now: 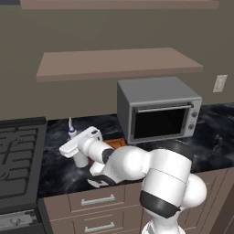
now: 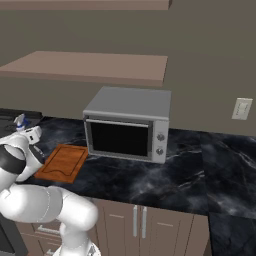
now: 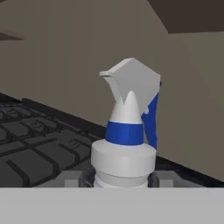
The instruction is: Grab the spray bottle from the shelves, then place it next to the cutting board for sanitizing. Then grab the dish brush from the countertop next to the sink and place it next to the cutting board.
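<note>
Stove: I see black ridged grates of the cooktop [image 1: 18,155] at the far left, beside the bench.
Spray bottle: I have the spray bottle [image 3: 127,131] upright between the fingers; white-grey plastic body, blue collar, angular white trigger head. In the left base view its top [image 1: 71,131] shows just left of the hand, over the bench between stove and board.
End effector: the end effector [image 3: 123,180] is clenched on the spray bottle's body, one grey finger tip on each side.
Cutting board: orange-brown wooden cutting board [image 2: 62,162], grooved near the edge, lies flat just right of the hand.
Bench: black marble-look bench [image 2: 190,170] with white veins.
Microwave: boxy grey microwave [image 2: 127,125] stands right of the board.
Shelves: plain brown wooden shelves [image 1: 116,63] on the wall above.
</note>
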You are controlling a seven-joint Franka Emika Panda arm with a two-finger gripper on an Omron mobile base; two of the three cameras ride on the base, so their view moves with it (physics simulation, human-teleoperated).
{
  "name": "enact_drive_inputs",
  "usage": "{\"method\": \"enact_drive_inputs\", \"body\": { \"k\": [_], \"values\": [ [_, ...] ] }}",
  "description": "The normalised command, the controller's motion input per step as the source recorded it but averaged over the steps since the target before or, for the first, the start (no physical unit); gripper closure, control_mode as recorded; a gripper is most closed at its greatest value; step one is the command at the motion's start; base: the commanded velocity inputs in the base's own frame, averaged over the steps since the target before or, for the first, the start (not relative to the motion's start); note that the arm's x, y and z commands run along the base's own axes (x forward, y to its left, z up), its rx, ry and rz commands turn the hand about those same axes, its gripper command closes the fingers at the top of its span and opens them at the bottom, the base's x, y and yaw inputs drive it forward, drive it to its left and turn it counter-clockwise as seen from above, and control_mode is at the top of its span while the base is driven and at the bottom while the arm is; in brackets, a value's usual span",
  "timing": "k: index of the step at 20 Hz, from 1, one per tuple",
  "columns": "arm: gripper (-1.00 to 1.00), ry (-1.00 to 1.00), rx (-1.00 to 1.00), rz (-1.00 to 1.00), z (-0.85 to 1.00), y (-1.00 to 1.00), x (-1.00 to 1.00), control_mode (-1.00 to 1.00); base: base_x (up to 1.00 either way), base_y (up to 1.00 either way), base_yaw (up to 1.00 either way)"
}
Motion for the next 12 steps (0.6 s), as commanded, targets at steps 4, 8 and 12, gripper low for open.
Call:
{"method": "enact_drive_inputs", "body": {
  "k": [4,8,12],
  "values": [
    [1.0,0.0,0.05,0.04,-0.27,0.0,0.04,-1.0,0.0,0.0,0.0],
    [1.0,0.0,0.05,0.04,-0.32,0.0,0.02,-1.0,0.0,0.0,0.0],
    [1.0,0.0,0.06,0.05,-0.31,0.0,0.0,-1.0,0.0,0.0,0.0]
  ]
}}
